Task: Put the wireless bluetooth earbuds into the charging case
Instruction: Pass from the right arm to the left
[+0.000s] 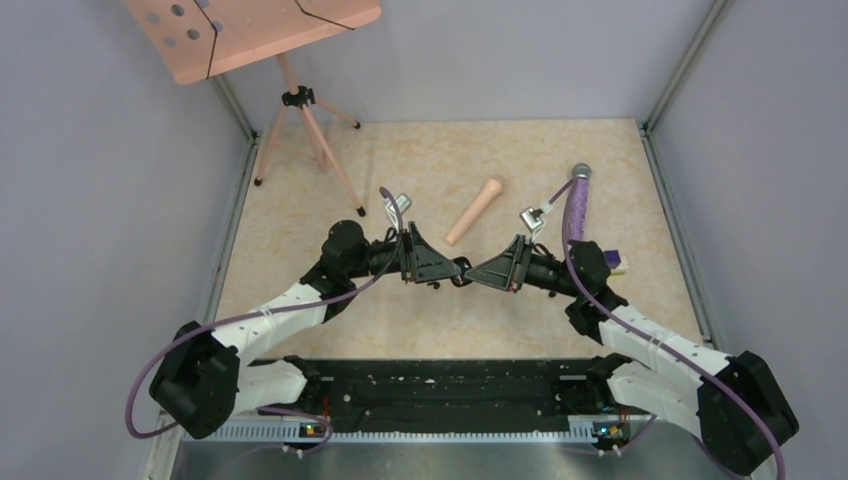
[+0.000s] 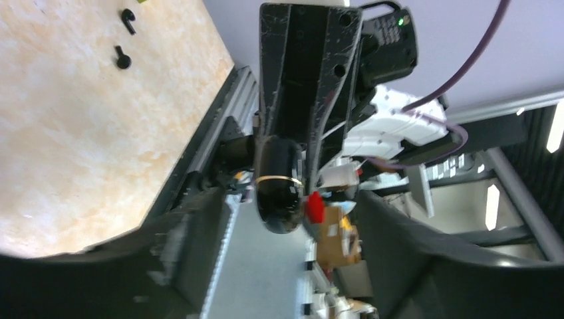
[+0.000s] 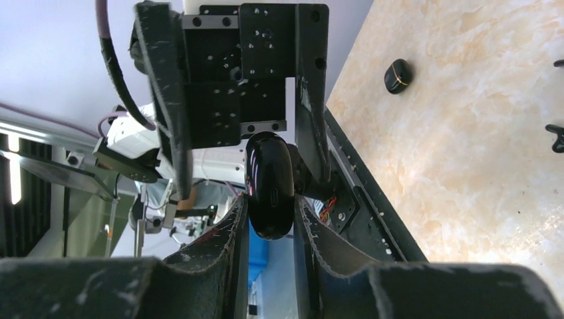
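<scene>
Right gripper (image 3: 269, 219) pinches the charging case (image 3: 269, 183) between its jaws — left gripper (image 2: 292, 199) jaws spread, flanking the case — two earbuds (image 2: 122, 58) lie well aside.

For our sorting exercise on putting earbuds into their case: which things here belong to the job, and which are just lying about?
Job: charging case, in the right gripper; two earbuds.
Lying about: wooden peg; purple-and-white cube; tripod; black rounded lump.
</scene>
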